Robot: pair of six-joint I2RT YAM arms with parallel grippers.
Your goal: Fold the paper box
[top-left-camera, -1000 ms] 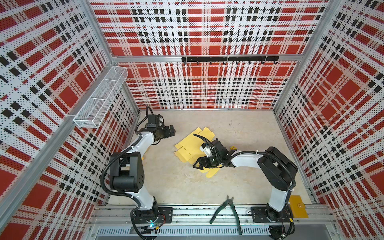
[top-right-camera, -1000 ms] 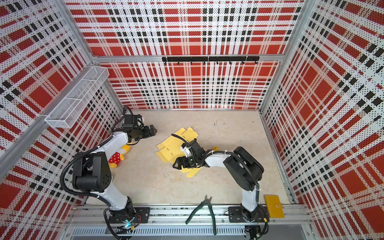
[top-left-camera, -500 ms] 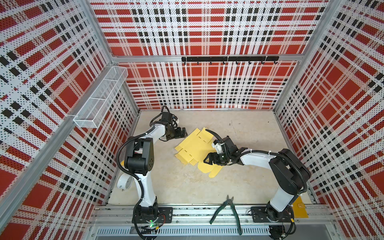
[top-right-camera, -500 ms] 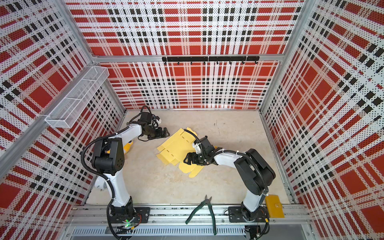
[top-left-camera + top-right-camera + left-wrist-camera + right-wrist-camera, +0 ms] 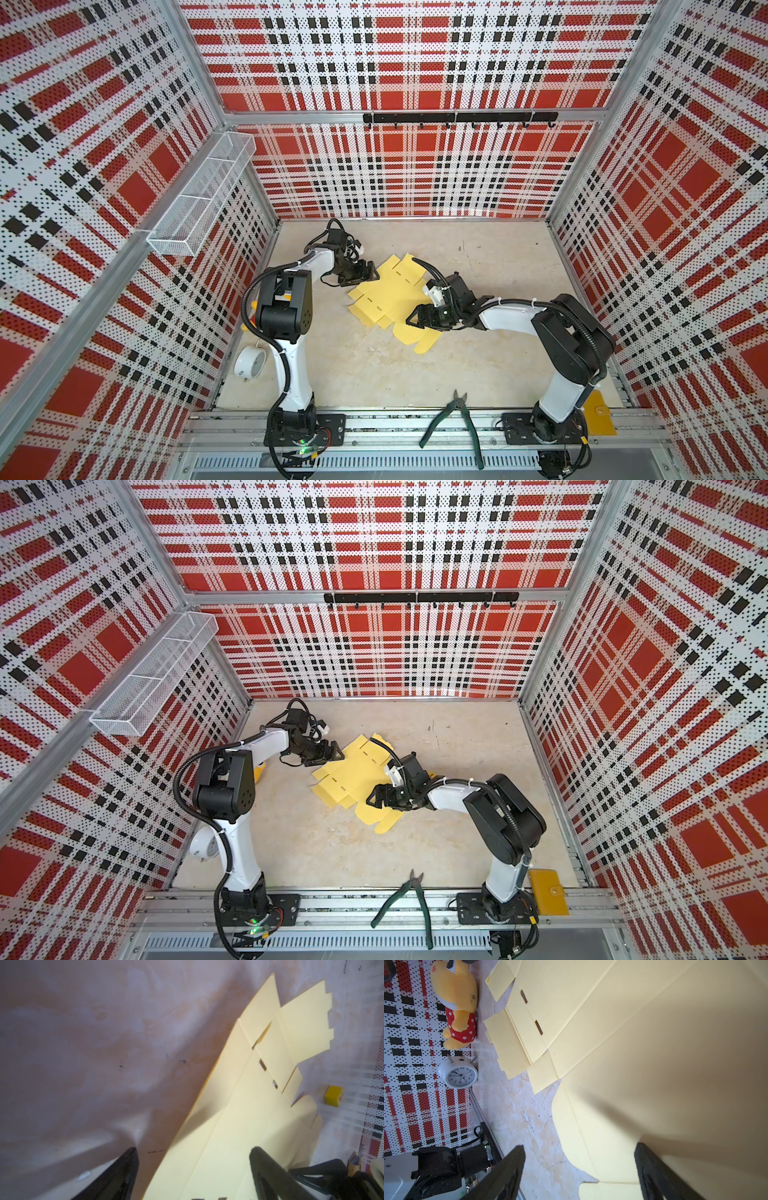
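Swung left gripper (image 5: pixel 368 272) in from tabletop (image 5: pixel 374 374) left edge to paper box (image 5: pixel 384 291) far-left corner; right gripper (image 5: pixel 413 321) slid toward its near end. Both pincers spread wide, gripping nothing. Sheet flat, mid-tabletop, unfolded; I judge first fold imminent.

Left arm (image 5: pixel 286 374) stands up from its base at the near edge. Elbow bent high, white forearm reaching toward the far left, wrist turned in toward the middle. Left pincer (image 5: pixel 371 274) sits low with jaws parted; the wrist view shows a broad gap between the left fingers (image 5: pixel 120 1174).

Right arm (image 5: pixel 509 318) rises from its base on the right and folds at the elbow, forearm stretched nearly level toward the middle. Right pincer (image 5: pixel 412 321) is low and aimed leftward, jaws spread wide. The right fingers (image 5: pixel 508 1172) are dark and ribbed.

The pincers are well apart, the left one farther back.
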